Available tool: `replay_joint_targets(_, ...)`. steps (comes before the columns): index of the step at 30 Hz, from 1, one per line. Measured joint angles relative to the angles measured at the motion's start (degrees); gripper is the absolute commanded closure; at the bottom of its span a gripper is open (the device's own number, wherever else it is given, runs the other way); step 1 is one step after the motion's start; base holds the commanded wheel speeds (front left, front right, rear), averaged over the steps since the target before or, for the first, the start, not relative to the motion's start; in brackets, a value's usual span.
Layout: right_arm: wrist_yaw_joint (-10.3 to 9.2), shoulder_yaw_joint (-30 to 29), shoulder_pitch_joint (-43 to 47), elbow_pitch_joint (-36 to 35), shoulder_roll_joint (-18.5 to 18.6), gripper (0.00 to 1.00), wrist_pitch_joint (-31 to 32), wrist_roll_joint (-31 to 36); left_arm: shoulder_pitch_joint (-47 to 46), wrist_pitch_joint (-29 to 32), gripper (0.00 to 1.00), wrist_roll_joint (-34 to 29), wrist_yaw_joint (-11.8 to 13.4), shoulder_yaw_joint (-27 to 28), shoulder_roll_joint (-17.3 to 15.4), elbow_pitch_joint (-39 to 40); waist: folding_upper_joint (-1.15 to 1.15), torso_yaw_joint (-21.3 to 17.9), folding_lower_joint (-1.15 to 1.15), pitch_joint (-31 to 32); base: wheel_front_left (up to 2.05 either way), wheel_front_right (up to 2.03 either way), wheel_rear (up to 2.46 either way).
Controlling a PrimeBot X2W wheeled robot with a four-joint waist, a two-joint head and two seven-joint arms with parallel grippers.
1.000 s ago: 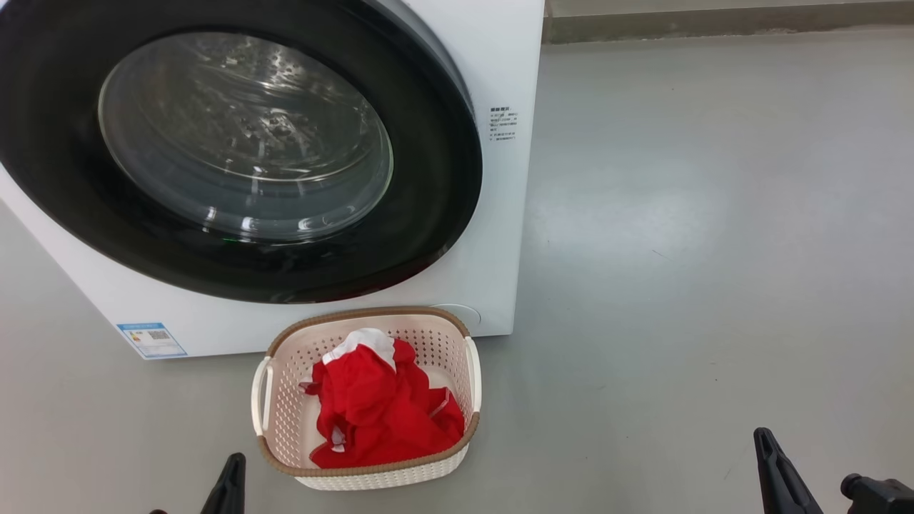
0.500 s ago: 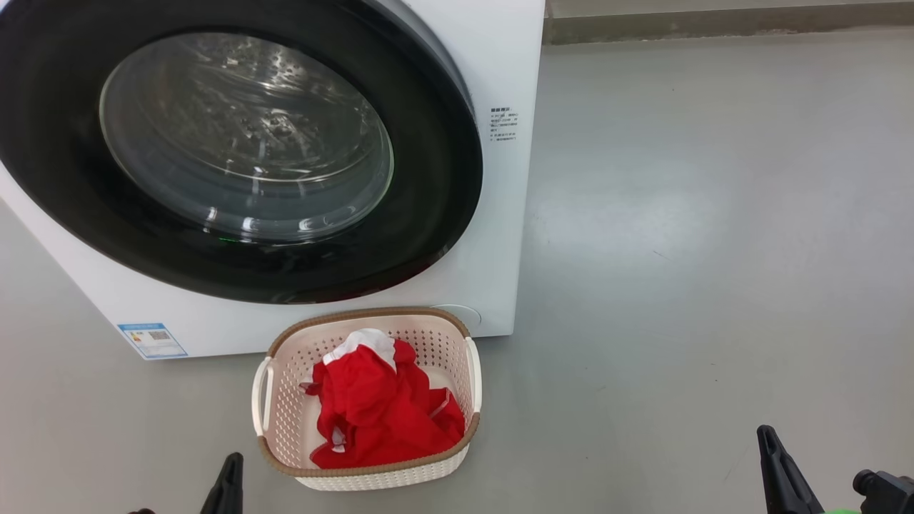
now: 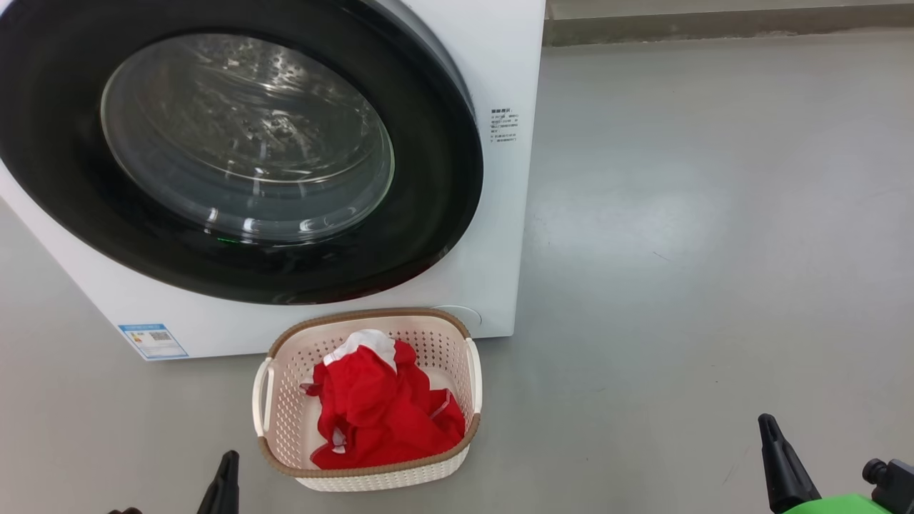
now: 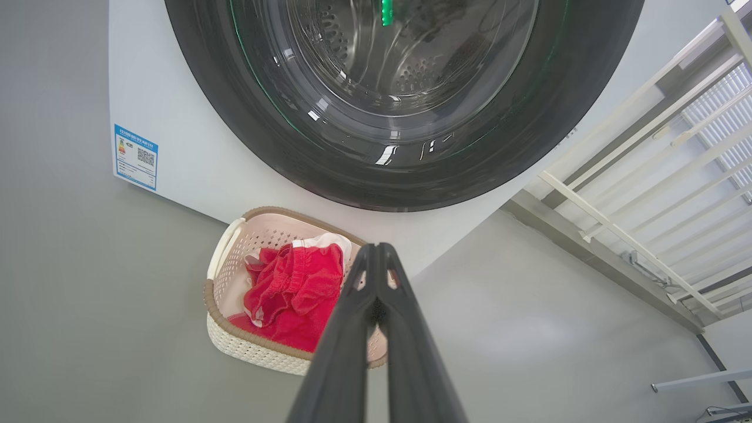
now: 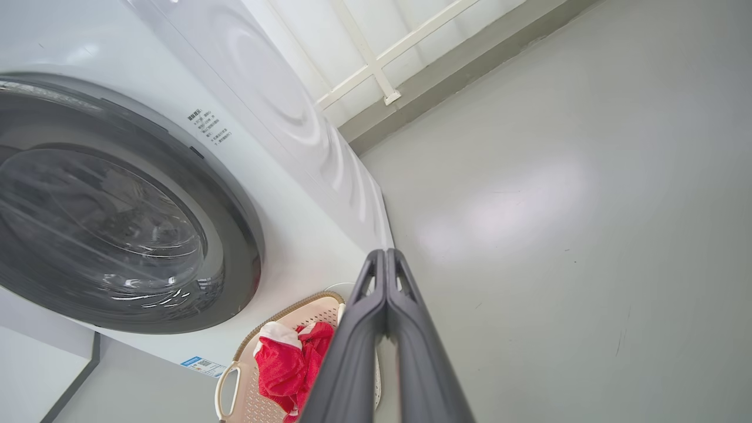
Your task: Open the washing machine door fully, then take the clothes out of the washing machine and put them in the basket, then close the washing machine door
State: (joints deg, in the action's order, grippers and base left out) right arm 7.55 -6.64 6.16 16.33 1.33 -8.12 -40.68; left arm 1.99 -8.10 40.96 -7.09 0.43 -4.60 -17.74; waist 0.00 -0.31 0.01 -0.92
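Washing machine: one [image 3: 500, 214], a white front-loader, standing well ahead of both sets of fingers and beyond the basket.
Door: one [image 3: 428, 214], black-rimmed with a clear glass bowl, lying flush against the machine's front; it looks shut, and no red shows through the glass.
Basket: one [image 3: 285, 421], cream with a brown rim, on the floor just in front of the machine, nearer the left fingers than the right, apart from both.
Clothes: one red bundle with white trim [image 3: 378, 410], lying inside the basket; how many garments it holds I cannot tell.
Left fingers: one pair [image 4: 376, 258], pressed together, holding nothing, low and just to the left of the basket.
Right fingers: one pair [image 5: 385, 264], pressed together, holding nothing, well off to the right of the basket over bare floor.
Step in hand: judged from the lie of things, all three parts look done: clothes out, in the basket, door closed.
Next move: likely nothing more than checking the door has latched; no grasp seems needed.
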Motion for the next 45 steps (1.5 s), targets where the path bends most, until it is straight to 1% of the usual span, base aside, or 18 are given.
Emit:
replay_joint_targets(24,0.0,-0.2,-2.1,-0.1,0.1,1.0,3.9,-13.9,-1.2,4.1,1.0,13.9,0.0,1.2,0.4,0.5,0.0,0.1,0.0,0.2,0.0,0.0,0.0)
replay_joint_targets(28,-0.01,-0.2,-2.4,-0.1,0.1,1.0,4.5,-16.1,-1.5,4.5,1.0,15.3,0.0,1.3,0.5,0.5,0.0,0.1,0.0,0.3,0.0,0.0,0.0)
replay_joint_targets(31,-0.01,-0.2,-3.6,-0.1,0.1,1.0,5.2,-17.8,-2.4,5.1,1.0,17.9,0.0,1.5,0.6,0.7,0.0,0.1,0.0,0.3,0.0,0.0,0.0)
replay_joint_targets(45,-0.01,-0.3,-4.5,-0.1,0.2,1.0,7.3,-26.3,-2.6,7.3,1.0,25.8,0.0,2.0,1.1,0.9,0.0,0.2,0.0,0.4,0.0,0.0,0.0)
